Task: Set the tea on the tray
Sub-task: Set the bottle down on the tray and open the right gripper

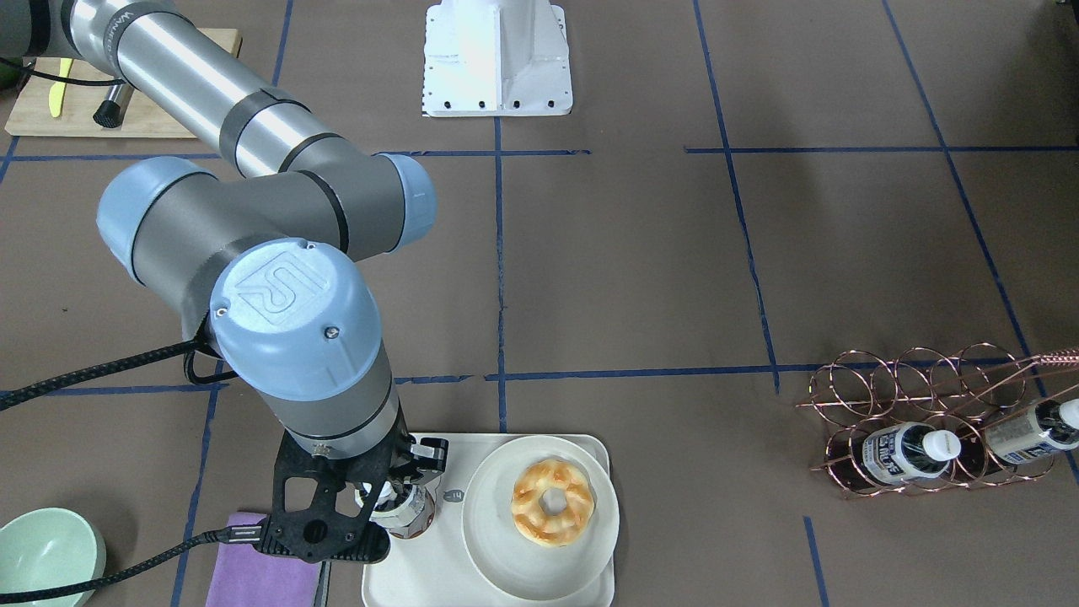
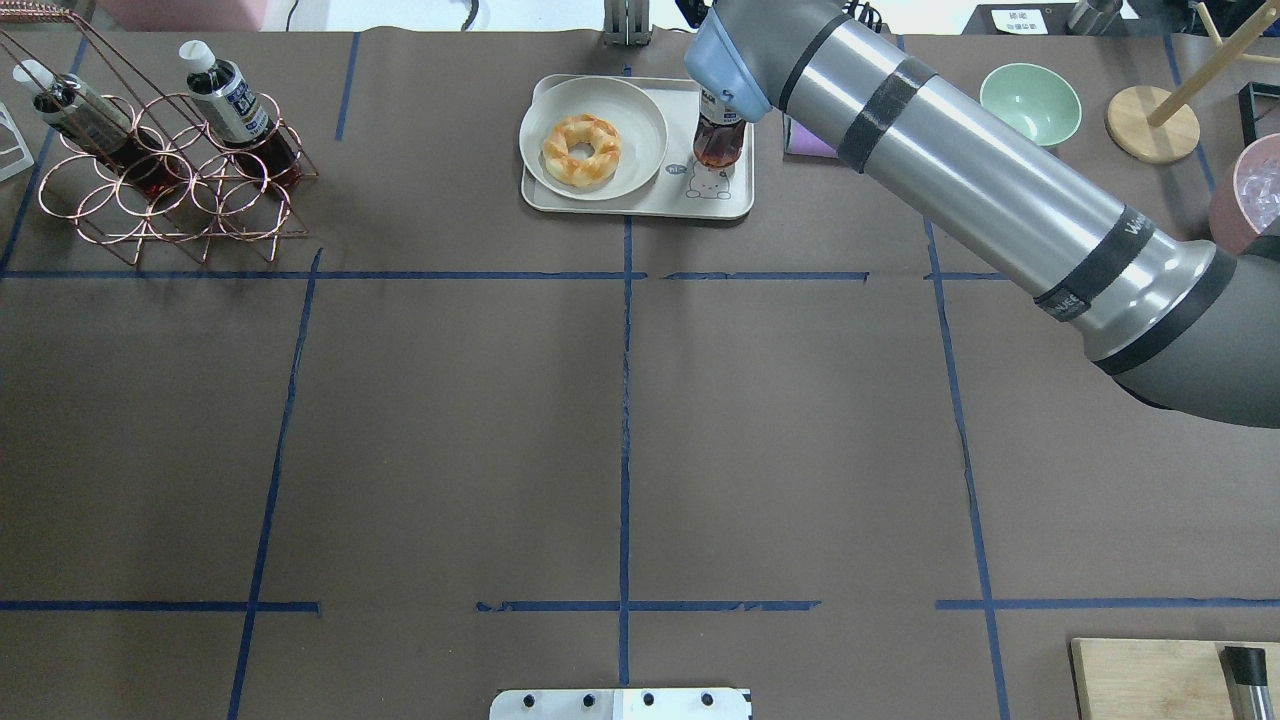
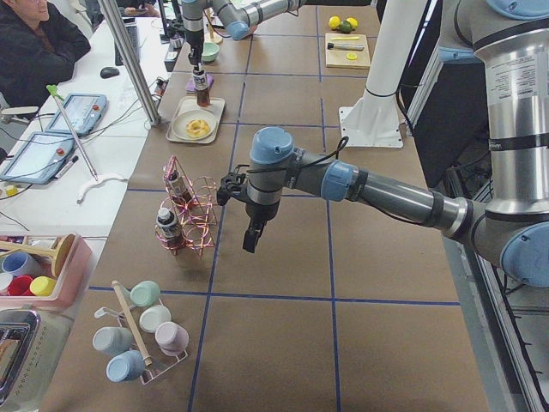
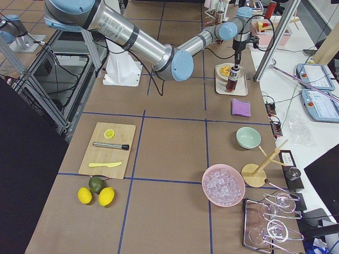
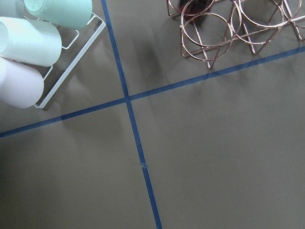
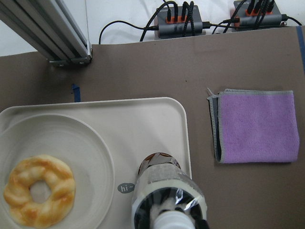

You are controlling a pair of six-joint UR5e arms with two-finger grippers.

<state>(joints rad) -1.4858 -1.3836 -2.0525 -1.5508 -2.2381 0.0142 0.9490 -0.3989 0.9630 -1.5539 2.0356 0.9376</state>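
My right gripper [image 1: 396, 493] is shut on the neck of a tea bottle [image 1: 406, 512], dark brown liquid with a white-grey label. The bottle stands upright at the cream tray [image 1: 405, 577], on its bear-drawing end; I cannot tell whether its base touches. The bottle [image 6: 167, 200] and tray [image 6: 143, 124] fill the right wrist view, and both show in the overhead view, bottle [image 2: 718, 140] on tray [image 2: 640, 203]. Two more tea bottles [image 1: 906, 451] lie in a copper wire rack [image 1: 910, 392]. My left gripper [image 3: 250, 239] hangs by that rack; I cannot tell whether it is open or shut.
A round plate [image 1: 497, 544] with a doughnut [image 1: 552, 502] takes the tray's other half. A purple cloth [image 1: 253, 573] and a green bowl [image 1: 42, 552] lie beside the tray. A mug rack [image 5: 28, 43] is near the left wrist. A cutting board [image 1: 126, 114] lies far off.
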